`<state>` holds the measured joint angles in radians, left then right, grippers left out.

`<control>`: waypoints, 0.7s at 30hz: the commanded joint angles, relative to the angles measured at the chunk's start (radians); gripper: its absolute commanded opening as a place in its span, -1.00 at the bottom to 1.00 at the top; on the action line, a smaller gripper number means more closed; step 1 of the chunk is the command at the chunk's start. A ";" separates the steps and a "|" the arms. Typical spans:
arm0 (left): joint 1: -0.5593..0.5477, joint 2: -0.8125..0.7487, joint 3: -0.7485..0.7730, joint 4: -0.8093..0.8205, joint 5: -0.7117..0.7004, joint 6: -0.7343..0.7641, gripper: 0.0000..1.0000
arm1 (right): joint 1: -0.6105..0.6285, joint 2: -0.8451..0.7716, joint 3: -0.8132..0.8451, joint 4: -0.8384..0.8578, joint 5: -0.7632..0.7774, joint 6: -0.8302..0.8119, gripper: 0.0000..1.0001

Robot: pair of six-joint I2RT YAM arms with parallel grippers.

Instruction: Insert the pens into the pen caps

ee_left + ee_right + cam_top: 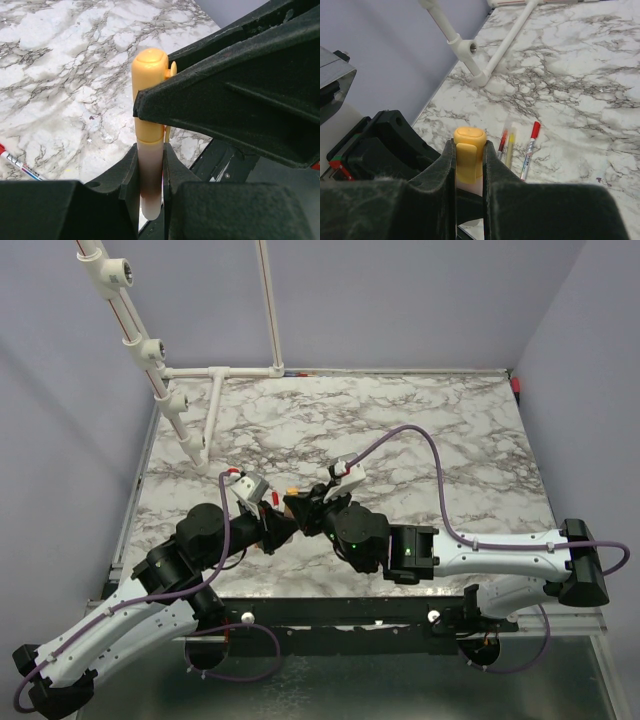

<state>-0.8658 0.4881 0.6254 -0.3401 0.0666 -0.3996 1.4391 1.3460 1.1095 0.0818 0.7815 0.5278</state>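
Top view: left pincer [268, 524] and right pincer [308, 510] nose to nose just below centre of frame, over the marbled table [420, 420]. A speck of yellow-orange between them, too small to read further.

Left wrist view: at bottom centre, left pincer pressed together on the pale barrel of a pen [150, 185], held upright. Above it, yellow cap [149, 85] apparently on the pen's upper end, pinched from the right of frame by the other pincer. At lower left, another pen [20, 167] lying on the table.

Right wrist view: at lower centre, right pincer clamped on the same yellow cap, clip towards the camera. Right of centre, three loose pens [529, 150] side by side on the table.

Judged as the mating step, near done for this pair. Next: press home straight along the barrel, let go on one side, set the capped pen down, then reach for a loose pen.
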 commanded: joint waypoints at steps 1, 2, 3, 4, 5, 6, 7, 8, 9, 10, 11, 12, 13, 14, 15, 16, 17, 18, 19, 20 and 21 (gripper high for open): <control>0.013 -0.007 -0.006 0.055 -0.106 0.002 -1.00 | 0.061 -0.012 -0.013 -0.022 -0.049 0.005 -0.72; 0.012 -0.010 -0.007 0.056 -0.108 0.002 -1.00 | 0.063 -0.012 -0.011 -0.022 -0.047 0.002 -0.67; 0.012 -0.013 -0.009 0.057 -0.109 0.001 -1.00 | 0.065 -0.012 -0.010 -0.021 -0.047 -0.002 -0.61; 0.013 -0.016 -0.011 0.059 -0.109 0.001 -1.00 | 0.066 -0.012 -0.007 -0.021 -0.046 -0.006 -0.52; 0.013 -0.020 -0.012 0.062 -0.110 0.002 -1.00 | 0.068 -0.011 -0.005 -0.020 -0.045 -0.010 -0.44; 0.013 -0.025 -0.014 0.065 -0.110 0.001 -1.00 | 0.071 -0.011 -0.003 -0.019 -0.043 -0.017 -0.37; 0.012 -0.027 -0.017 0.068 -0.109 0.002 -1.00 | 0.074 -0.013 0.000 -0.018 -0.039 -0.022 -0.30; 0.012 -0.030 -0.020 0.072 -0.108 0.002 -1.00 | 0.076 -0.014 0.004 -0.017 -0.038 -0.029 -0.23; 0.013 -0.033 -0.023 0.077 -0.107 0.003 -1.00 | 0.077 -0.016 0.007 -0.017 -0.036 -0.036 -0.16; 0.012 -0.036 -0.025 0.080 -0.103 0.003 -1.00 | 0.078 -0.019 0.009 -0.018 -0.036 -0.041 -0.11; 0.013 -0.038 -0.028 0.083 -0.100 0.004 -1.00 | 0.080 -0.025 0.009 -0.017 -0.038 -0.047 -0.07; 0.013 -0.038 -0.028 0.085 -0.094 0.006 -1.00 | 0.081 -0.033 0.007 -0.017 -0.037 -0.054 -0.03; 0.013 -0.039 -0.029 0.088 -0.087 0.006 -1.00 | 0.081 -0.042 0.003 -0.016 -0.036 -0.060 0.00; 0.013 -0.039 -0.030 0.090 -0.083 0.007 -1.00 | 0.080 -0.054 -0.002 -0.016 -0.035 -0.065 0.05; 0.013 -0.038 -0.030 0.091 -0.079 0.007 -1.00 | 0.081 -0.068 -0.010 -0.016 -0.034 -0.071 0.09; 0.013 -0.039 -0.030 0.092 -0.077 0.008 -1.00 | 0.080 -0.080 -0.014 -0.020 -0.032 -0.083 0.11; 0.013 -0.040 -0.031 0.093 -0.073 0.010 -1.00 | 0.080 -0.094 -0.016 -0.030 -0.022 -0.086 0.12; 0.013 -0.041 -0.033 0.097 -0.069 0.009 -1.00 | 0.080 -0.107 -0.018 -0.043 -0.010 -0.086 0.14; 0.013 -0.044 -0.034 0.100 -0.068 0.010 -1.00 | 0.081 -0.120 -0.020 -0.059 0.000 -0.095 0.15; 0.013 -0.048 -0.036 0.103 -0.067 0.012 -1.00 | 0.080 -0.130 -0.018 -0.075 0.007 -0.105 0.15; 0.014 -0.051 -0.037 0.107 -0.039 0.016 -1.00 | 0.081 -0.140 -0.012 -0.107 0.015 -0.116 0.15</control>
<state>-0.8566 0.4568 0.5987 -0.2768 0.0059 -0.3985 1.5127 1.2652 1.1000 0.0547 0.7635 0.4599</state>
